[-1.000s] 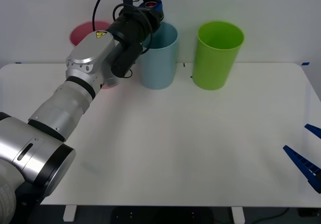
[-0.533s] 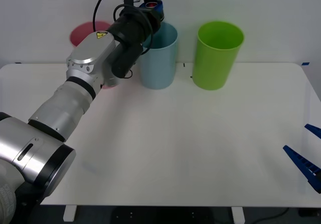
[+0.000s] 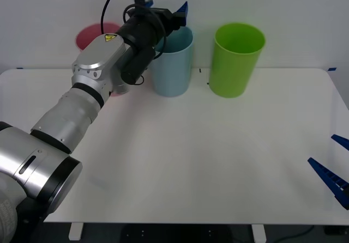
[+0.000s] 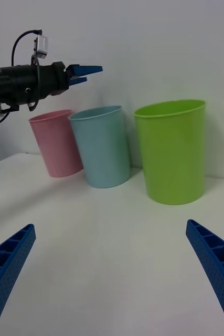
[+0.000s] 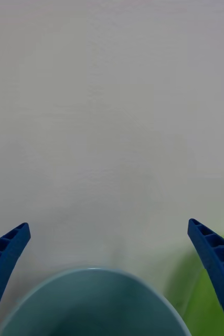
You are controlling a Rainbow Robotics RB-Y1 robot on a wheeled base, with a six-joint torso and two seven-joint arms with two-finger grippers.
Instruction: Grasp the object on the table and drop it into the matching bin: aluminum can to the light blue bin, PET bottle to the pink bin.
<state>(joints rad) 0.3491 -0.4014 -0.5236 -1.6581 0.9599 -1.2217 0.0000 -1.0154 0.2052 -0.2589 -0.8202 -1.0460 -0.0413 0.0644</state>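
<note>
My left gripper (image 3: 182,7) hangs open just above the rim of the light blue bin (image 3: 173,68), with nothing between its fingers. From the left wrist, the open gripper (image 5: 107,226) points level at the wall, above the bin's mouth (image 5: 91,304). The aluminum can is out of view. Behind my left arm, at the table's far left, stands the pink bin (image 3: 90,36). The right wrist view shows the pink bin (image 4: 56,144), the light blue bin (image 4: 104,152) and the left gripper (image 4: 88,73) above them. My right gripper (image 3: 322,149) waits open at the table's right edge.
A lime green bin (image 3: 235,63) stands right of the light blue one, a small gap between them; it also appears from the right wrist (image 4: 173,152). The white table (image 3: 207,156) stretches bare in front of the bins. A white wall rises behind them.
The can that my left gripper held above the light blue bin is gone from it. The left gripper has opened. Neither arm has shifted.
</note>
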